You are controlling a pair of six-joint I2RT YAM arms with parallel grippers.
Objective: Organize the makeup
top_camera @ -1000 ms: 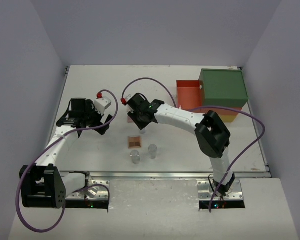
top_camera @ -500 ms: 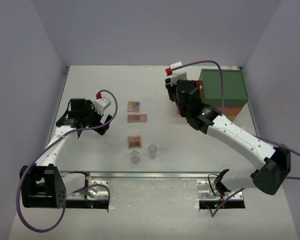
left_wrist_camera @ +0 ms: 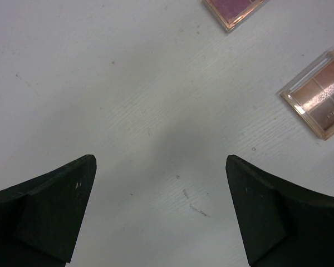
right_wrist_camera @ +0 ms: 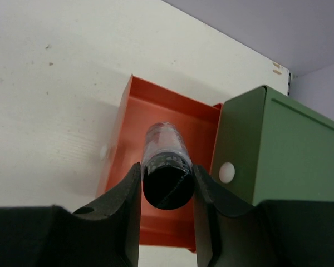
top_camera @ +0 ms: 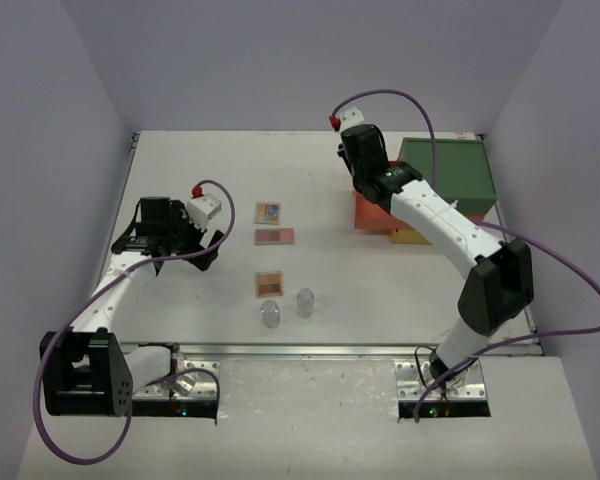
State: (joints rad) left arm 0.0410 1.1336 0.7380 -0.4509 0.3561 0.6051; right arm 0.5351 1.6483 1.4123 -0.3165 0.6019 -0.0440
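Carried across from the palettes (top_camera: 274, 236), the black-capped bottle (right_wrist_camera: 165, 150) hung over the open orange drawer (right_wrist_camera: 156, 108) of the green box (right_wrist_camera: 278, 150), pinched between the fingers of the right gripper (right_wrist_camera: 166, 181). Well apart, the left gripper (left_wrist_camera: 160, 167) hovered with jaws spread above the table (left_wrist_camera: 128, 83), near two of the palettes.

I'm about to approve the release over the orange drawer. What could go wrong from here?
1. The right gripper holds the black-capped bottle end-on above the orange drawer. Released from up here, it may topple or bounce out over the low wall.
2. If it lowers first, the gripper could clip the green box right beside the drawer, or the drawer's wall.
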